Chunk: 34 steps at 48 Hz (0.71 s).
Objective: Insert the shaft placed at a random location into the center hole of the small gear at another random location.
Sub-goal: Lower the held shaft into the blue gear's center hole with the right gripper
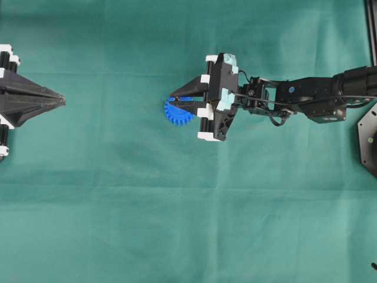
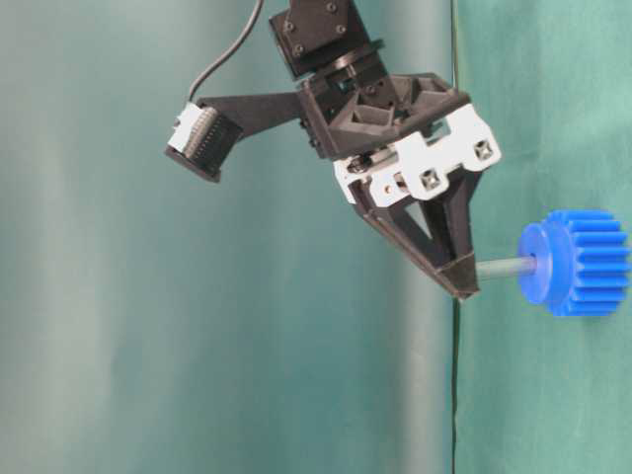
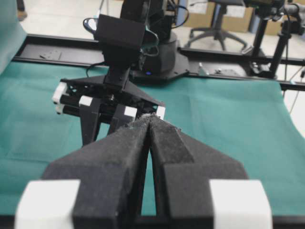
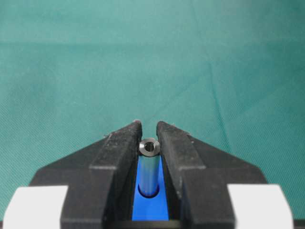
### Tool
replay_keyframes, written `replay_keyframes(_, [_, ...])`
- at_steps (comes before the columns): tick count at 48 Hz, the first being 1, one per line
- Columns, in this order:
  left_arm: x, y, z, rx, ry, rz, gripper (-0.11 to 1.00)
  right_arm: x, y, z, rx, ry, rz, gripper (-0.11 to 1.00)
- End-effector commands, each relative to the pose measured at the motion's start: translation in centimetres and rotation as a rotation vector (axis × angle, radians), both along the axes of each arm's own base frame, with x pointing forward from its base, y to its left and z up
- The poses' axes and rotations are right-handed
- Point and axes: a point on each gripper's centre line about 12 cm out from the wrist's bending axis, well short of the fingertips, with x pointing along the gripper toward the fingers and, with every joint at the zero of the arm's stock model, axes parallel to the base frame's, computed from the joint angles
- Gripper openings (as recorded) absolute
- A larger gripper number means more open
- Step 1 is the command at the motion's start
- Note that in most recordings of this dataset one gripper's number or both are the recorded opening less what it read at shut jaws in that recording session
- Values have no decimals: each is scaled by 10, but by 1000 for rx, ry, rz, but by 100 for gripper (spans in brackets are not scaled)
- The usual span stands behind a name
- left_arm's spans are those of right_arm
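Right claw (image 4: 148, 131) pinches the shaft (image 4: 149, 164) near its top, so the lower end stays free, and that end already sits in the gear (image 2: 578, 262) on the green worktop (image 1: 177, 224). The shaft is a silvery tube, hollow at the top. The gear is bright blue and toothed. Left claw (image 3: 151, 125) sits pressed together, holding nothing, well apart.

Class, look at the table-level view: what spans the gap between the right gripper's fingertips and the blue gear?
The shaft, from the right gripper into the small gear.
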Motion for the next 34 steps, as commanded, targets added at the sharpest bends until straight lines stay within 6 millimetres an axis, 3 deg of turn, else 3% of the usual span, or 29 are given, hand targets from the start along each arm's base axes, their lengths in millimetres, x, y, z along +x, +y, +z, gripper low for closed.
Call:
replay_keyframes(1, [1, 0, 3, 2, -9, 2, -1, 5, 0, 9, -1, -39, -3, 16])
replay_keyframes(34, [1, 0, 4, 0, -11, 2, -1, 4, -2, -16, 26, 7, -30, 16])
